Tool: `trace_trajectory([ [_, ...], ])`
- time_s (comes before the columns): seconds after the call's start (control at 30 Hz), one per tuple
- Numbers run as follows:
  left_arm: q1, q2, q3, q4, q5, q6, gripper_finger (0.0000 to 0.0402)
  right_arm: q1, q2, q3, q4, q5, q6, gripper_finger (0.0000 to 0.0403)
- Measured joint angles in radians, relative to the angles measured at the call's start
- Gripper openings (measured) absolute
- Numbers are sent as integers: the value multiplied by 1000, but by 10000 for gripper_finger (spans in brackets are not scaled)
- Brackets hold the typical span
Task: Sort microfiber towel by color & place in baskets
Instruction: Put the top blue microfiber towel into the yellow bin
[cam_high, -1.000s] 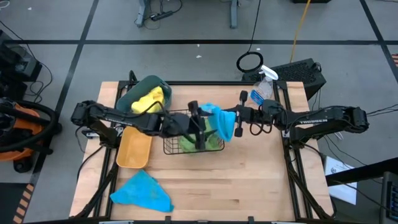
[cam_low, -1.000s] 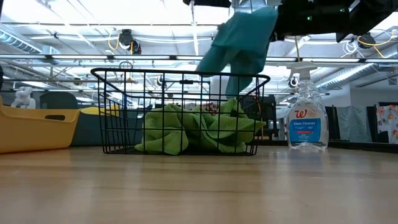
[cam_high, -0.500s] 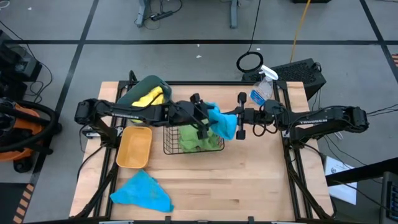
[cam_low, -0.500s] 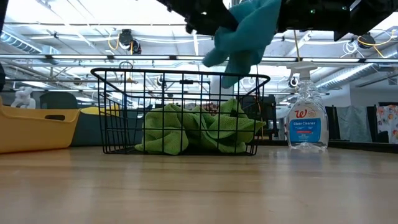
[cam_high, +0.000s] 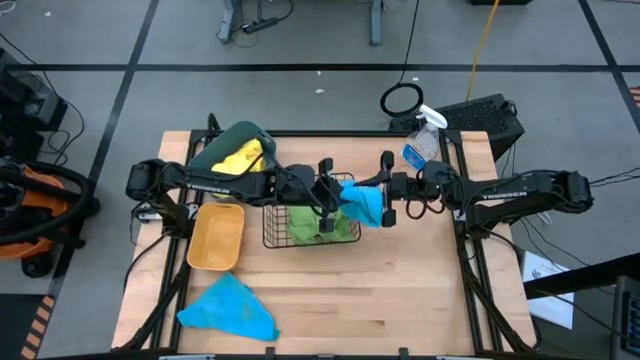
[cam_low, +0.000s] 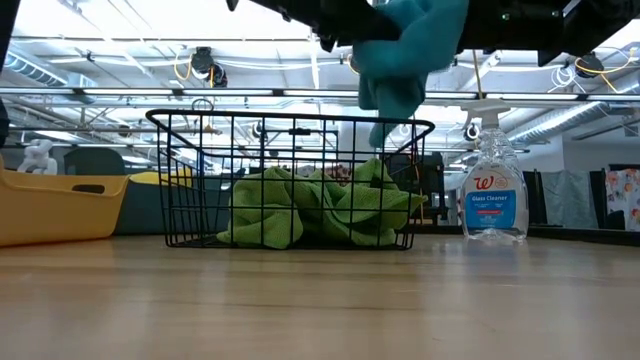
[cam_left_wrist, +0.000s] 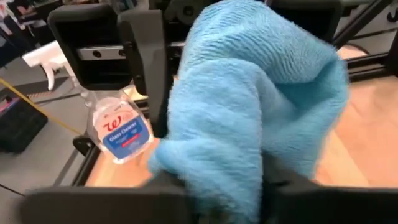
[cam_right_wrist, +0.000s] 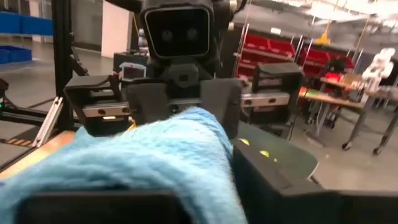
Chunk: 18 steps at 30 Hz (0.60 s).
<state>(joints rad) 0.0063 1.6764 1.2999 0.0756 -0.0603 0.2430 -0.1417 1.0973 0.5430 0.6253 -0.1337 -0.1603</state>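
Observation:
A blue towel (cam_high: 362, 203) hangs bunched between my two grippers, above the right end of the black wire basket (cam_high: 272, 232), which holds green towels (cam_high: 312, 224). My left gripper (cam_high: 340, 195) reaches in from the left over the basket, and my right gripper (cam_high: 380, 198) comes from the right. Both are shut on the towel. In the low view the towel's lower tip hangs below the basket's rim. A second blue towel (cam_high: 230, 308) lies on the table near the front left. The teal tub (cam_high: 215, 150) holds a yellow towel (cam_high: 240, 157). My left gripper pinches the blue towel's left-hand bunch (cam_right_wrist: 193, 121) between its two fingers (cam_right_wrist: 149, 102), coming level from the table's left. Several layers are gathered there. The towel is lifted clear and droops below the fingers. My right gripper has the towel's right-hand part (cam_right_wrist: 124, 180) between its fingers, coming level from the table's right. The cloth itself covers the place of contact. One of its fingers (cam_left_wrist: 146, 74) stands against the towel's side.
The shallow yellow bin (cam_high: 215, 236) stands left of the wire basket. A clear spray bottle (cam_high: 420, 150) stands at the back right, close behind my right arm. Bare wood lies in front of the basket.
My left gripper has moved toward the table's right over the basket and taken hold of the blue towel, which hung from my right gripper. The towel's hanging lower part has been drawn up into a shorter bunch between the two grippers.

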Motion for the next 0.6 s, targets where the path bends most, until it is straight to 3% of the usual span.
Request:
trace_trajectory([
  [0.03,0,0,0,-2,1,-2,44,0,0,0,-14,0,9,86],
  [0.1,1,0,-1,-3,3,-9,21,0,-1,1,-33,4,35,119],
  [0.33,-7,-29,-2,-49,6,-38,18,0,-23,5,-161,48,99,209],
  [0.6,-42,-159,5,-130,-60,-54,15,-1,-72,-4,-306,59,96,264],
])
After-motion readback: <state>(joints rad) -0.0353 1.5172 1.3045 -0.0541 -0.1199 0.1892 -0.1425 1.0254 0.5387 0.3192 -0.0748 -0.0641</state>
